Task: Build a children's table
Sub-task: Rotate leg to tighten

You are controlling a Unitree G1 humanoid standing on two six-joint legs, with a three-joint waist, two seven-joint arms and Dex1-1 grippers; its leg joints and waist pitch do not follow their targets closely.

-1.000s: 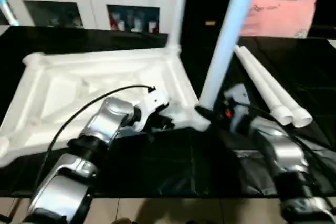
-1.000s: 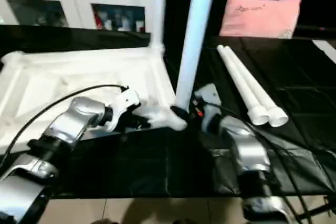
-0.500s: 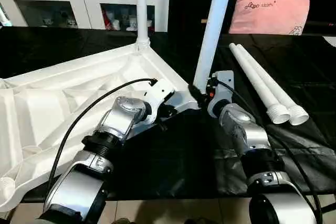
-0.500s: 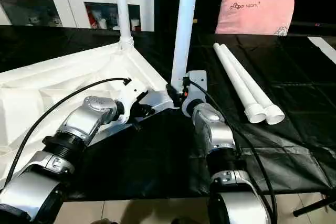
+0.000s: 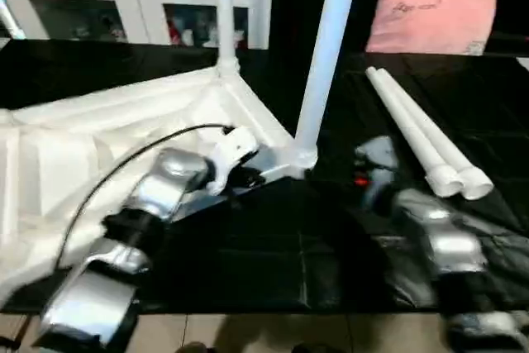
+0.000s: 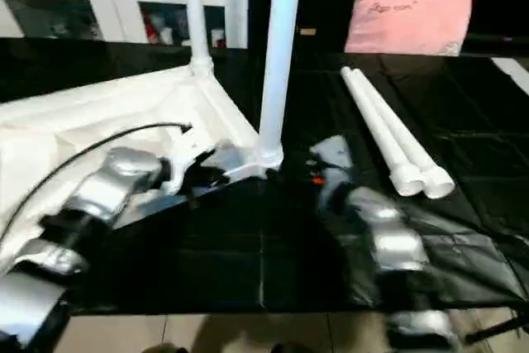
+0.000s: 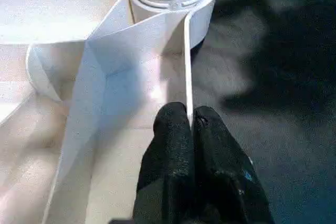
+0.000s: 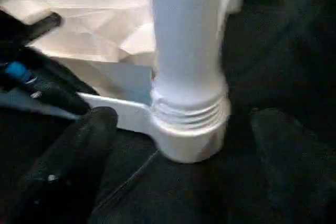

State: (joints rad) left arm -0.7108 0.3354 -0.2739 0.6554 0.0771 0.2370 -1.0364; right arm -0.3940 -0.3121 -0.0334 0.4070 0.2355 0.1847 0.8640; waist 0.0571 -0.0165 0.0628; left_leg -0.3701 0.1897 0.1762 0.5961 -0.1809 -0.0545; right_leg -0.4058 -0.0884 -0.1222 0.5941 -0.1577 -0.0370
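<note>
1. Black fingers of the left tool (image 7: pixel 190 129) pinch the upturned tabletop's (image 5: pixel 99 146) rim wall on the dark table (image 5: pixel 273 262); the right tool (image 8: pixel 178 171) gapes around a standing leg (image 5: pixel 326 47).
2. Two legs seated, the far leg (image 5: pixel 223 6) included; two spare legs (image 5: pixel 421 138) lie unfitted, side by side.
3. Leg tops and the tabletop's left corners are cut off.

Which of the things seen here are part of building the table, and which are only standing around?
Part of the job:
- tabletop, lying underside up
- two legs standing in its corner sockets: near leg, far leg
- two loose legs lying side by side on the black surface
- left gripper, shut on the tabletop's rim
- right gripper, jaws open either side of the near leg

Just standing around:
- pink pillow
- white cabinet
</note>
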